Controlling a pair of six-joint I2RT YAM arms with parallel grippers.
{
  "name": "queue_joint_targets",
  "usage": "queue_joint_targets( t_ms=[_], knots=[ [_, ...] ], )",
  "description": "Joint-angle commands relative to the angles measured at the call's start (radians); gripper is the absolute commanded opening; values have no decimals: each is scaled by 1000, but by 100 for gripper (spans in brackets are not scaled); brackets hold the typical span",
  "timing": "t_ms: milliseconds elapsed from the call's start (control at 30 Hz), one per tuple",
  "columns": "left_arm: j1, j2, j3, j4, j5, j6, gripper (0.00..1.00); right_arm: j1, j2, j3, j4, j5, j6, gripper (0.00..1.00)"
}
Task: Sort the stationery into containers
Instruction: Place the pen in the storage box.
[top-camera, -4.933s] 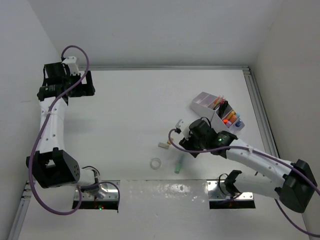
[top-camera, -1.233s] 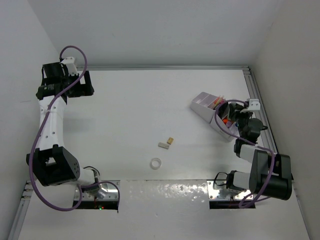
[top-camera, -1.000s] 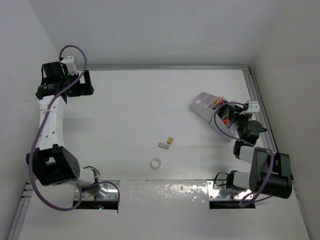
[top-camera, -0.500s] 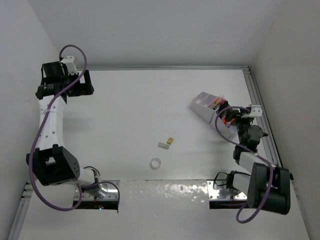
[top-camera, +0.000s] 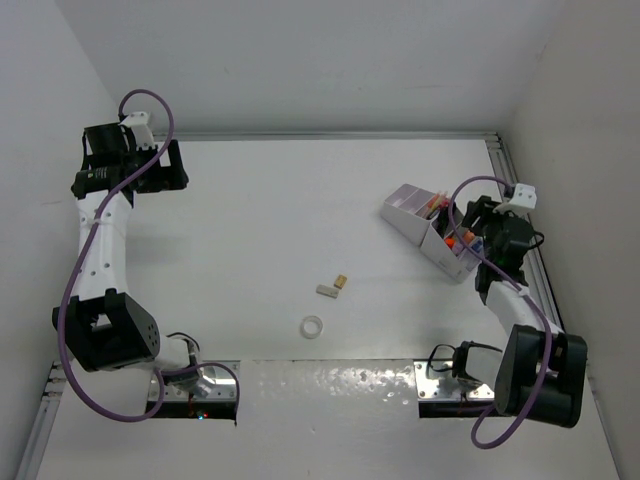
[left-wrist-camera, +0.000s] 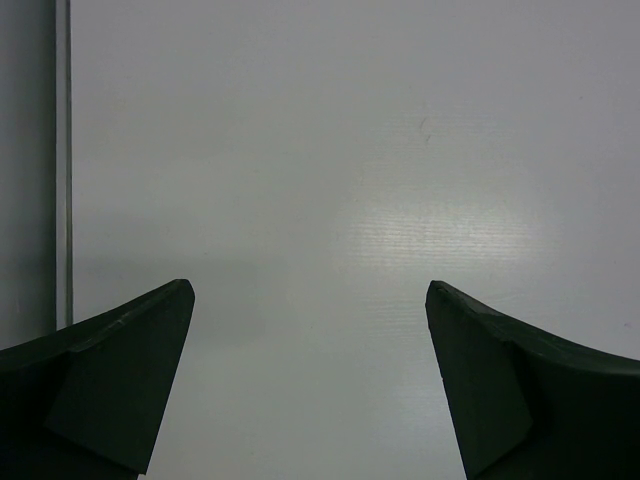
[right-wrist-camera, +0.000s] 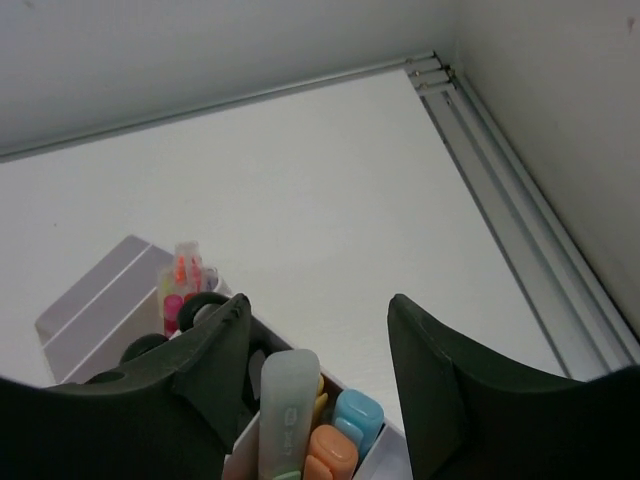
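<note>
Two erasers (top-camera: 325, 291), one tape ring (top-camera: 312, 326), one organizer (top-camera: 405, 200)

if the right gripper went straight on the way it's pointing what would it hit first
Most likely the pale green highlighter standing in the organizer, right between the right gripper's open fingers. Depth is unclear: if the fingers clear its cap, the bare table beyond comes next.
</note>
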Motion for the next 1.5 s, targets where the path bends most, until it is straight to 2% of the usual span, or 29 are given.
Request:
queue_joint_targets(
  t_ms=[0,167,233,367,567,867,1067,1100,1167,1200,1233,1333,1433,1467],
  knots=[
    [14,-35,13,31,7,2,100,-3,27,16,-32,24,32,56],
    [16,-35,12,29,4,5,100,-3,42,11,-40,12,41,53],
    [17,-37,12,32,7,5,100,-2,48,-3,-25,10,43,49],
    [17,-33,13,34,7,2,100,-2,59,-35,32,9,47,20],
    [19,-33,12,32,7,5,100,12,38,-84,60,-21,30,1],
    [17,-33,10,35,10,5,100,66,21,-222,166,19,-26,0],
    [19,-35,10,35,15,2,100,83,36,-219,172,48,-59,0],
    [19,-33,10,34,15,1,100,83,25,-215,169,45,-60,0],
    [20,-35,13,31,15,2,100,83,-1,-196,143,38,-60,13],
    [19,-35,12,32,15,2,100,83,-11,-187,132,33,-63,20],
    [17,-35,13,32,15,2,100,81,-22,-166,100,32,-66,34],
    [17,-33,16,35,27,2,100,82,-60,-104,8,31,-76,56],
    [14,-29,13,35,45,5,99,83,-96,-43,-76,30,-82,62],
    [10,-24,13,32,54,11,94,84,-103,-26,-99,31,-83,65]
  ],
)
